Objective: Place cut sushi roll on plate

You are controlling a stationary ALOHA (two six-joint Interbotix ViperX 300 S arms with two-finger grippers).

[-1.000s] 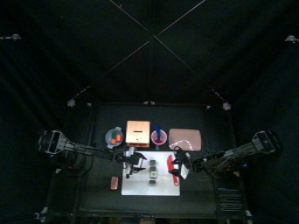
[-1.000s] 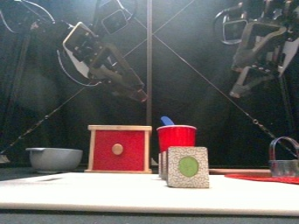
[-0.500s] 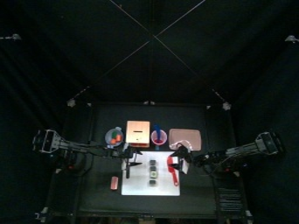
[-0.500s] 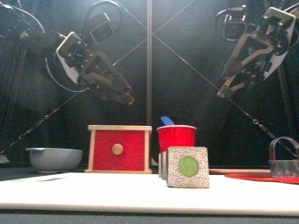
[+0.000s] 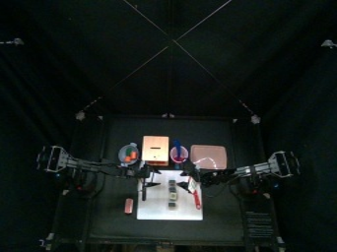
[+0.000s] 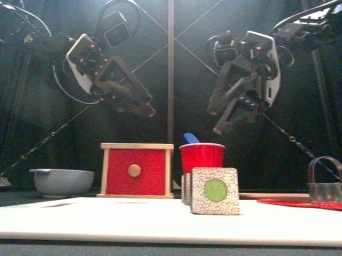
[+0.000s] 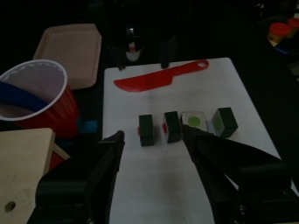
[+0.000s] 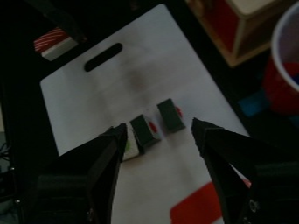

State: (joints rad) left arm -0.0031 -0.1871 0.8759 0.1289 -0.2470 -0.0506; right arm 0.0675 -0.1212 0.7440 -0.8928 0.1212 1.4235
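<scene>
On the white rectangular cutting board at the table's front, you are looking at the cut sushi roll, a short row of dark chunks with green and pale faces, lying near the board's middle; the right wrist view is showing the same pieces just ahead of its own jaws. Beside them, still on the board, a red plastic knife is lying flat, apart from the pieces. Well off the board, toward the table's back right, the pinkish-brown rounded-square plate is sitting bare as far as the top view shows. A red plastic cup, a red-faced wooden box and a grey bowl are standing behind the board. Your left gripper is hanging above the board with its jaws spread wide and nothing between them. Your right gripper is also hanging over the pieces, jaws standing wide, gripping nothing. By my judgement the task is barely begun: no piece is being held, none is on the plate, and the pick-up, the carry across and the set-down are all remaining.
</scene>
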